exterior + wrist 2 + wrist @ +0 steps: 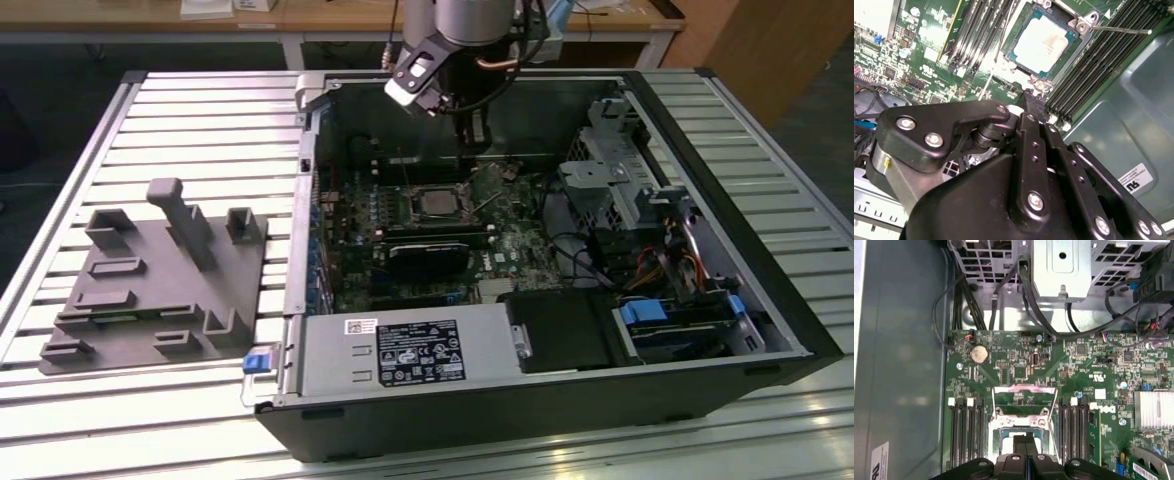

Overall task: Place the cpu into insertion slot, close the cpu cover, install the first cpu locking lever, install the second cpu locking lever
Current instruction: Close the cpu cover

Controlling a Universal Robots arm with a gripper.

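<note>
The cpu [1041, 42], a dull silver square, lies flat in the insertion slot [1010, 54] on the green board. In the exterior view the slot [434, 203] sits mid-board inside the open computer case. The cpu cover [1024, 390], a thin metal frame with a window, looks lifted off the slot [1004, 434]. A thin lever wire [1119, 30] sticks out beside the socket. My gripper [470, 150] hangs just behind the slot, above the board. Its black fingers [1034, 107] are shut together with nothing between them. In the first wrist view the gripper [1026, 442] overlaps the slot's near edge.
A power supply box [400, 355] with a black label fills the case's front. A black block [427, 255] lies in front of the slot. Memory slots [966, 435] flank the socket. A drive cage [614, 170] and cables crowd the exterior view's right. A grey fixture plate [154, 290] lies outside the case.
</note>
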